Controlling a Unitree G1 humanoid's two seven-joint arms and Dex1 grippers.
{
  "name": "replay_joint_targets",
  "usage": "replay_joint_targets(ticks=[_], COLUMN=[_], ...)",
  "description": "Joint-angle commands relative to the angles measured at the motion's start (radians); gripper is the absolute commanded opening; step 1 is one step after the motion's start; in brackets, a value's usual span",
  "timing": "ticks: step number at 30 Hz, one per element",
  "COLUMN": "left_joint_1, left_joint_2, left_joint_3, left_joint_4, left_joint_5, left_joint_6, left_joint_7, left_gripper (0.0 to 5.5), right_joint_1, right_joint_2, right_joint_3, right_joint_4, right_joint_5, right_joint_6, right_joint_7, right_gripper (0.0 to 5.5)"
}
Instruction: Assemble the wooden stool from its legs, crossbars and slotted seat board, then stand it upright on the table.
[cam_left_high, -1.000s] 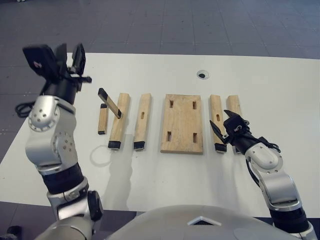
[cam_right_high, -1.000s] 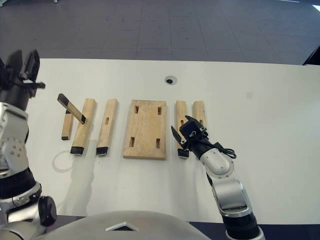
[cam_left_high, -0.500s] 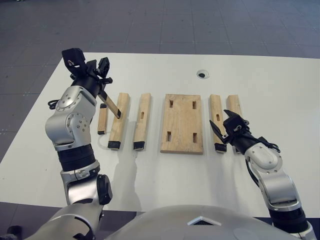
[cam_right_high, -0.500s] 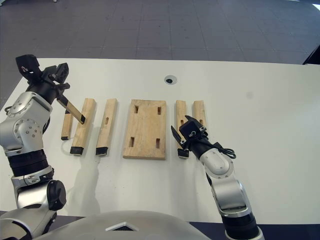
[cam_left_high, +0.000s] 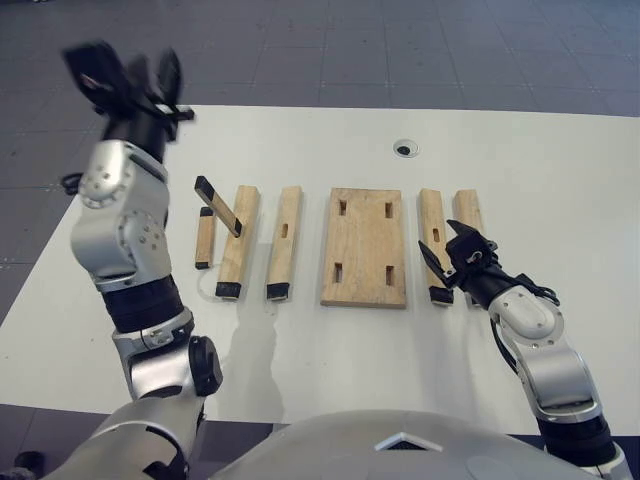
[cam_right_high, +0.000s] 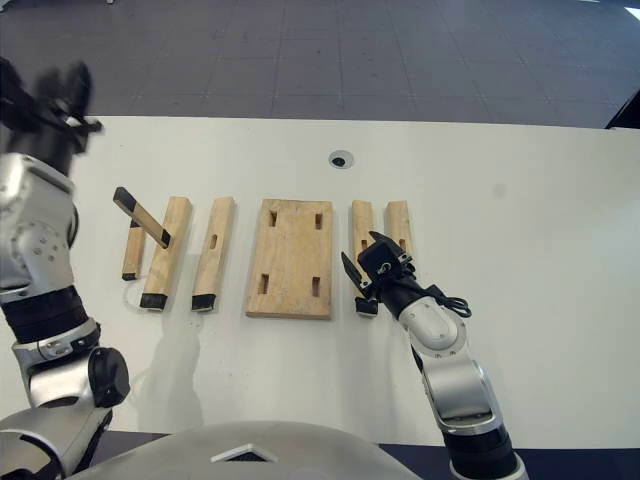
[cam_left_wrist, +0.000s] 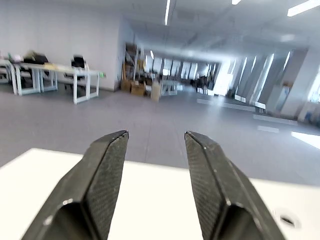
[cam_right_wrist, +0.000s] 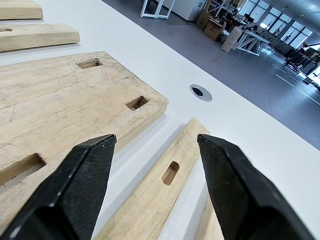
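The slotted seat board lies flat mid-table. Two slotted legs lie left of it and two more lie right of it. A short crossbar rests at the far left, and a black-tipped crossbar stands up from the nearest leg's slot. My left gripper is raised high above the table's left rear corner, open and empty. My right gripper hovers open just above the near end of the leg right of the board.
A round cable hole sits in the white table behind the board. A faint ring mark shows near the front left. The table right of the two right legs is bare, apart from my right arm.
My left arm dipped toward the standing crossbar half a second ago, then swung back up and to the left, empty. The right arm and the wooden parts have not moved.
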Motion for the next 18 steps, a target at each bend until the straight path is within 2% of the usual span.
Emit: replay_joint_targets(ticks=[1,3,7,12,15,18], left_joint_1=[0.114,0.135,0.034,-0.07,-0.106,-0.025], left_joint_2=[0.038,0.037,0.015,-0.018,0.03,0.101], left_joint_3=[-0.125,-0.107,-0.058,0.011,0.084,0.113], left_joint_4=[0.117,0.138,0.078,-0.15,-0.215,-0.242], left_joint_5=[0.08,0.078,0.054,0.02,0.009,0.031], left_joint_6=[0.105,0.118,0.06,-0.091,-0.1,-0.094], left_joint_7=[-0.047,-0.047,-0.026,0.002,0.014,-0.026], left_gripper=[2.09,2.09,2.09,2.09,2.09,2.09], right_joint_1=[-0.009,-0.01,-0.001,-0.003,-0.004,0.001], right_joint_2=[0.013,0.012,0.018,0.014,0.013,0.014], right_joint_3=[0.011,0.004,0.012,0.017,0.013,0.003], right_joint_4=[-0.006,-0.003,-0.006,-0.002,-0.001,-0.002], right_joint_5=[-0.004,-0.003,-0.008,-0.009,-0.008,-0.009], right_joint_6=[0.016,0.015,0.016,0.017,0.018,0.02], right_joint_7=[-0.004,-0.005,-0.009,-0.004,-0.006,-0.012], right_gripper=[3.0,3.0,3.0,3.0,3.0,3.0])
